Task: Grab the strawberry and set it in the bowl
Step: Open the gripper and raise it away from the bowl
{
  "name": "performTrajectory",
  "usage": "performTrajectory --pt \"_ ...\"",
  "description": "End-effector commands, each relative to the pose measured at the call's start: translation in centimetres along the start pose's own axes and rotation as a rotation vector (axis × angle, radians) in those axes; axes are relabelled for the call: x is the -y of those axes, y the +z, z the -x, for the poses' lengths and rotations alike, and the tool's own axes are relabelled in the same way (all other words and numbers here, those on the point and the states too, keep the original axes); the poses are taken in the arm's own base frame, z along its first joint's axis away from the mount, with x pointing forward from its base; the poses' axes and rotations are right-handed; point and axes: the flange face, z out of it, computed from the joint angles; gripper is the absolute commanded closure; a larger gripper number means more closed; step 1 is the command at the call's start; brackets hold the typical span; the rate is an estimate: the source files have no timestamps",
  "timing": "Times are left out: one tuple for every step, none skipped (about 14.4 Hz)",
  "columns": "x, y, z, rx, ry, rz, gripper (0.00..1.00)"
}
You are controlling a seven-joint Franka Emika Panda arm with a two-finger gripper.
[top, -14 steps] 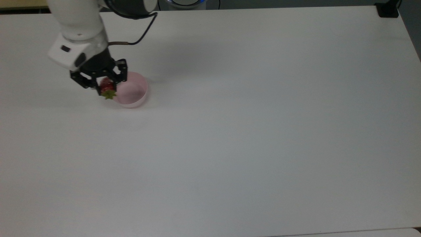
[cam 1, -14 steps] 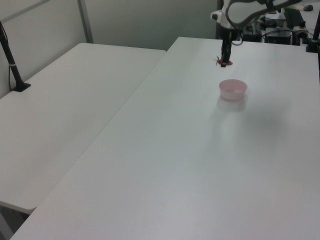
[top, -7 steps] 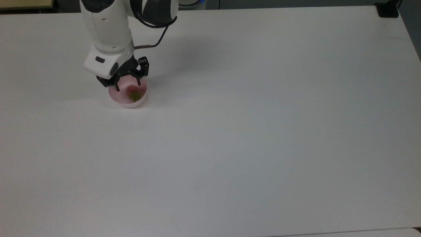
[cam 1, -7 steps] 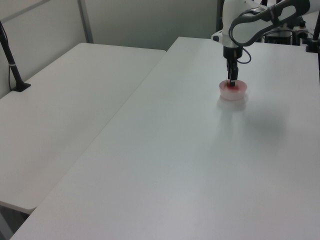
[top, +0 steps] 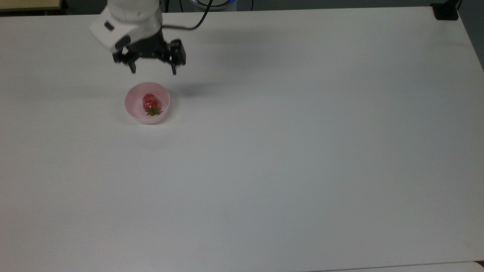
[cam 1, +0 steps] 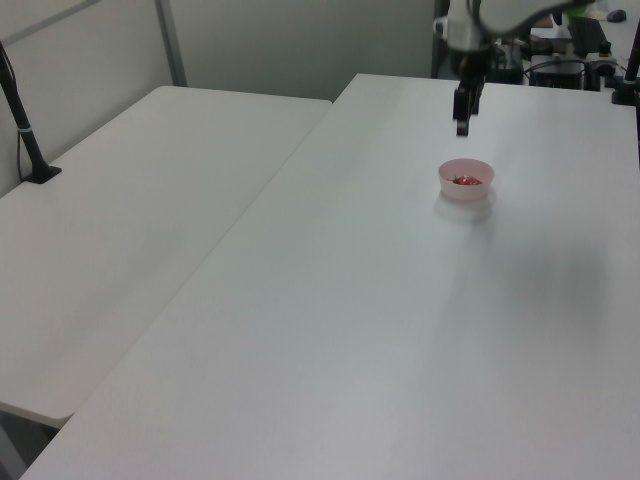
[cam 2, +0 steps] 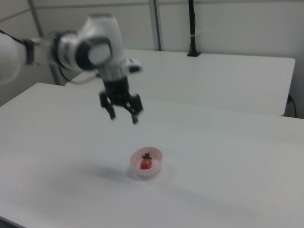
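Observation:
The red strawberry [top: 149,102] with its green cap lies inside the pale pink bowl [top: 133,112] on the white table; the strawberry [cam 2: 145,163] and bowl [cam 2: 156,172] appear again in the right view, and the bowl [cam 1: 482,188] in the left view. My gripper [top: 153,71] hangs open and empty in the air, above and behind the bowl toward the top view's upper edge. In the right view the gripper [cam 2: 123,118] is well above the bowl, to the right view's left. The gripper [cam 1: 461,128] also hangs above the bowl in the left view.
The white table [top: 287,151] stretches wide to the top view's right and bottom. A second white table [cam 1: 130,220] stands beside it in the left view. A black post base [top: 446,11] sits at the top view's upper right corner.
The gripper carried the strawberry over the bowl, opened and let it fall in, then rose and drew back toward the top view's upper edge. The strawberry now rests in the bowl.

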Motion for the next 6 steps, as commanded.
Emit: performTrajectory --pt "3.2 -8.3 2.6 0.034 0.103 0.001 0.00" --pt "4.7 -8.9 2.8 0.053 0.125 0.022 0.00" --pt "5.2 -8.9 2.8 0.053 0.129 0.028 0.00" --pt "5.2 -9.0 2.8 0.051 0.128 0.027 0.00" --pt "5.2 -9.0 2.7 0.048 0.122 0.026 0.00" --pt "5.1 -9.0 2.7 0.044 0.125 0.024 0.00"
